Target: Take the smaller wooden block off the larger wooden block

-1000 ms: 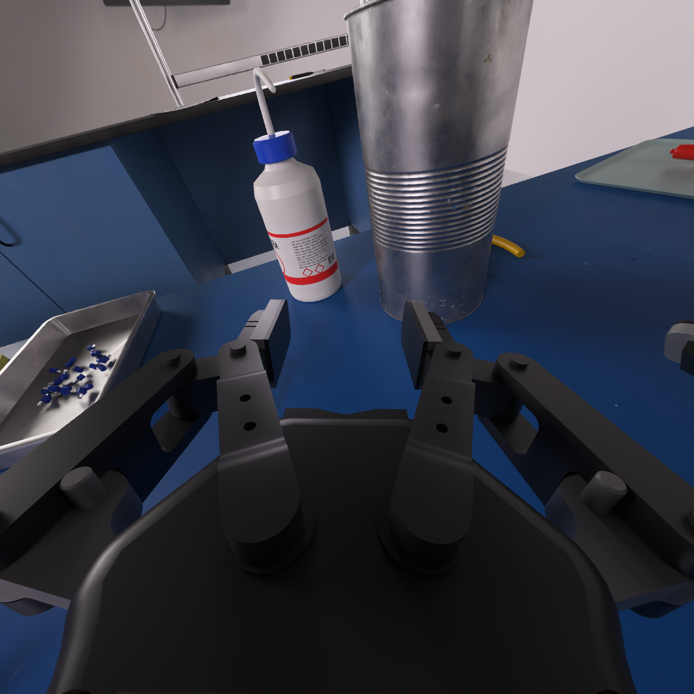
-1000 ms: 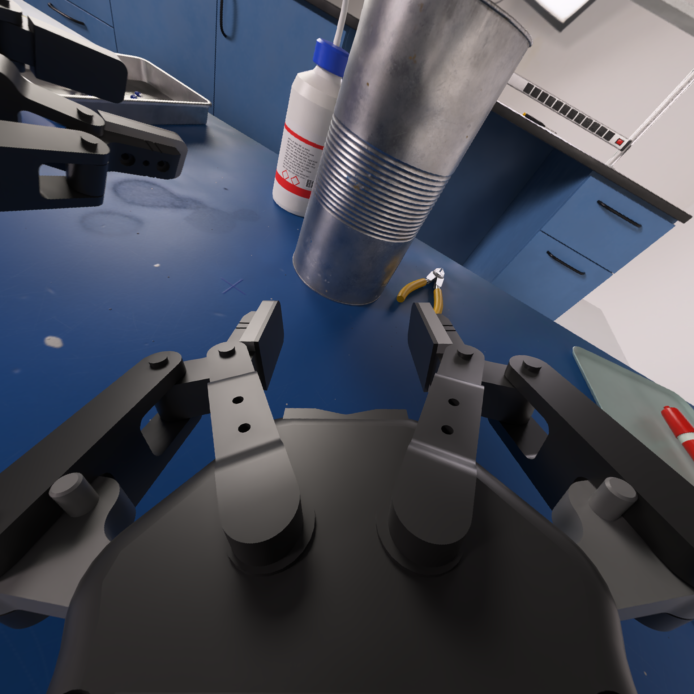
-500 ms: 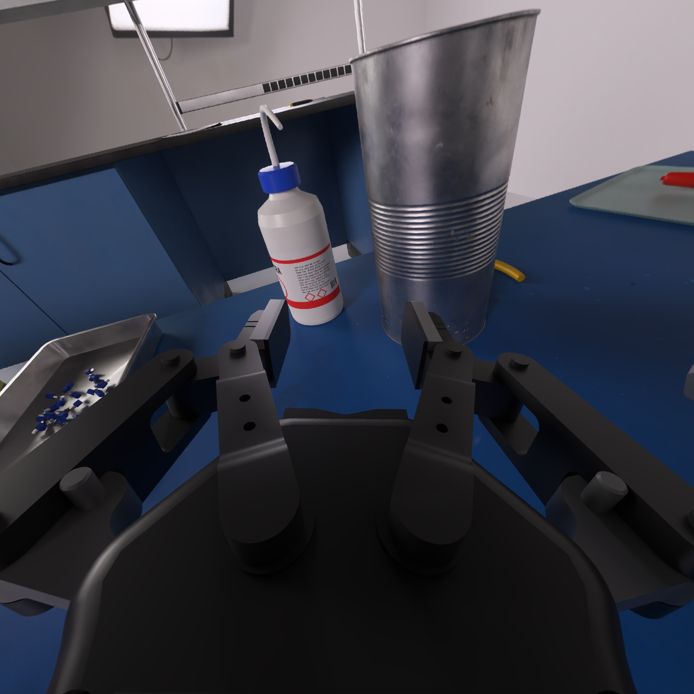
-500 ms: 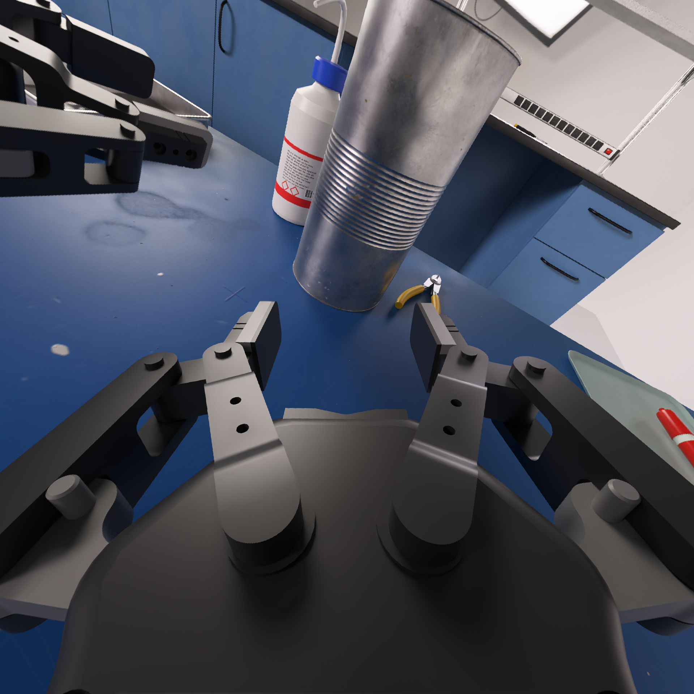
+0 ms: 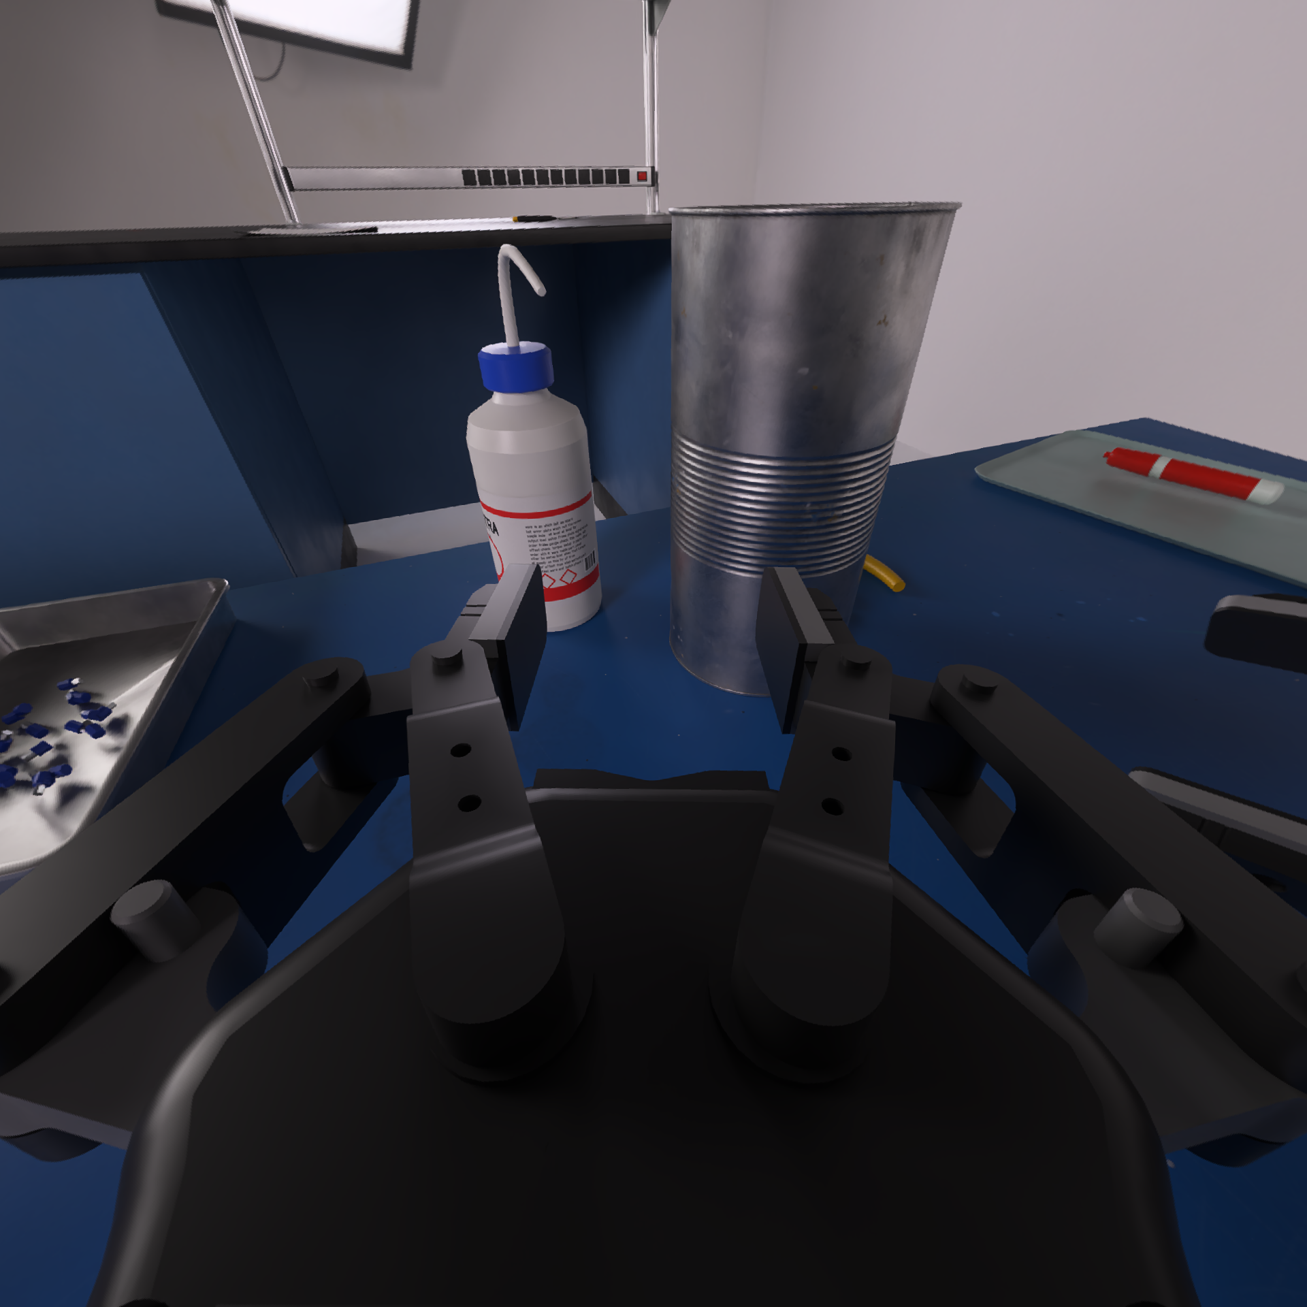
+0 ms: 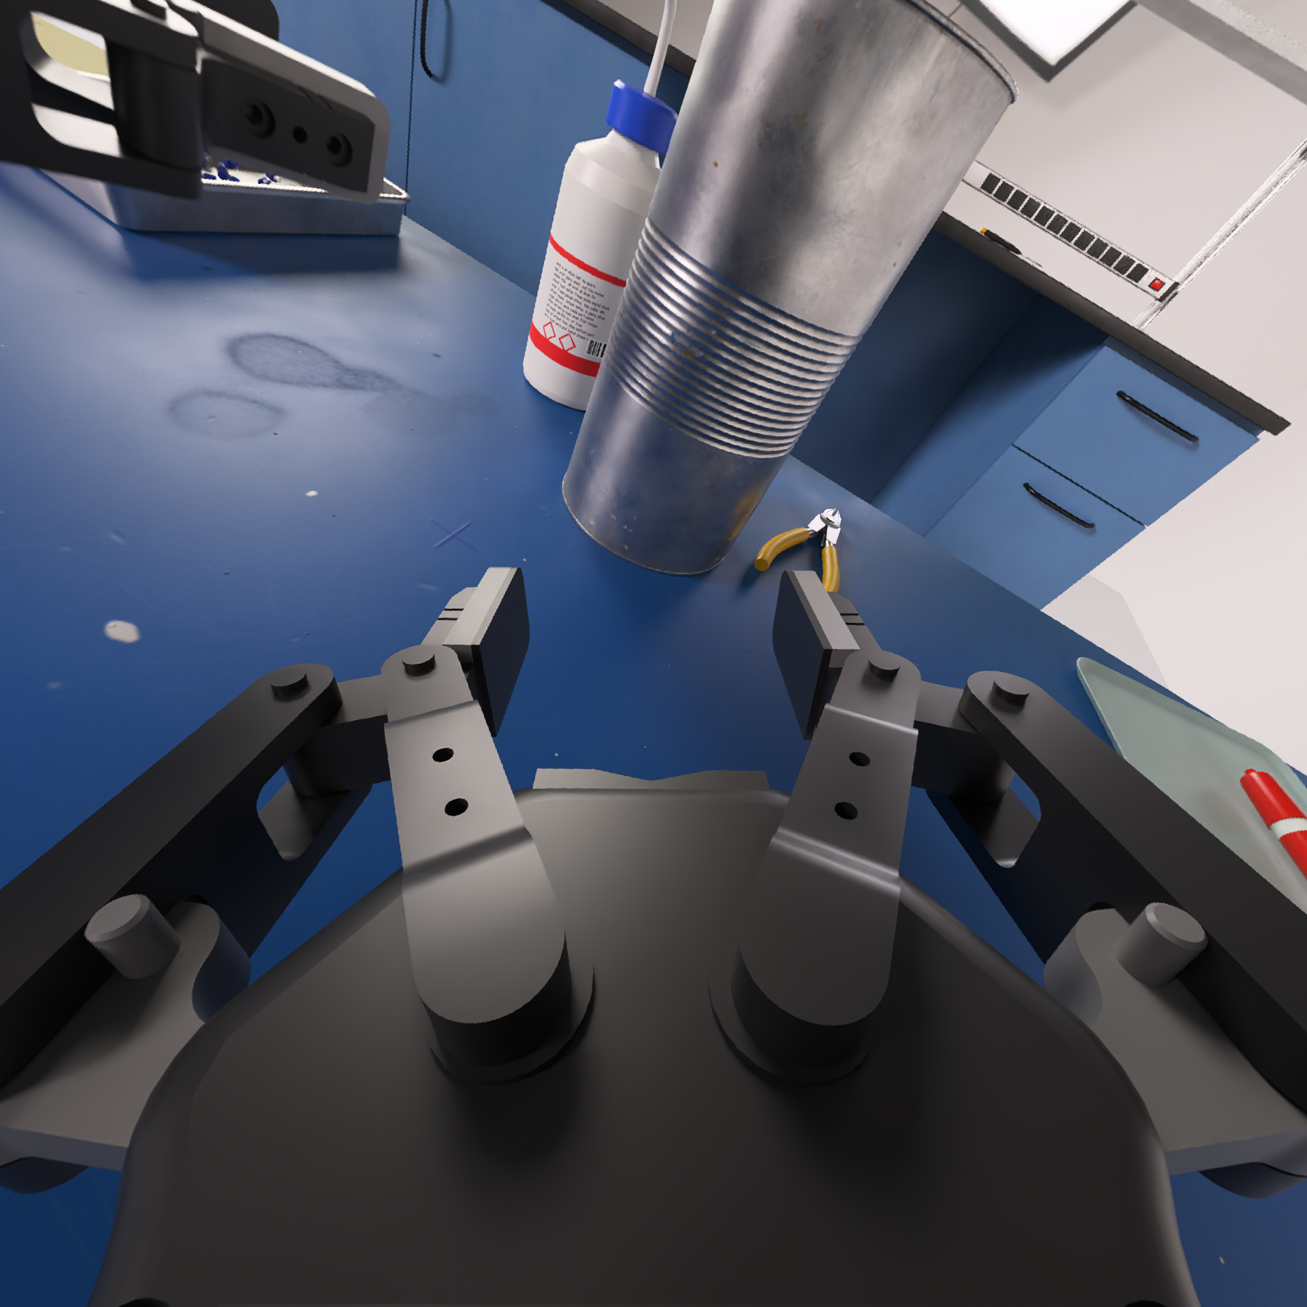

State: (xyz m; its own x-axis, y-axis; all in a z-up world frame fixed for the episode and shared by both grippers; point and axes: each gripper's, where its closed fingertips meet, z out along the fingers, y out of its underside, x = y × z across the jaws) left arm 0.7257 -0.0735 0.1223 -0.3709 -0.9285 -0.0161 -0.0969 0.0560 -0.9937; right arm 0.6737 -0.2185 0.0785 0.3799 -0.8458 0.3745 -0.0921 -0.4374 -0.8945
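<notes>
Left pincer (image 5: 651,622): jaws spread wide with nothing between them, hanging over the blue bench (image 5: 1061,672).
Right pincer (image 6: 652,622): likewise spread and empty, over bare bench.
Wooden blocks: neither view shows them, so their place relative to either pincer cannot be told.
Near left: steel tray (image 5: 141,622) holding small blue pieces (image 5: 49,735).
Ahead: ribbed metal can (image 5: 792,424) standing upright; white wash bottle (image 5: 534,495) with a blue cap just left of it, apart.
Beside the can: yellow-handled cutters (image 6: 813,544) lying on the bench.
Far right: pale green tray (image 5: 1061,474) with a red marker (image 5: 1195,477) on it.
Change from earlier: both pincers stay equally spread; the left wrist view has tilted upward, so the can's whole rim and more of the wall now show.
</notes>
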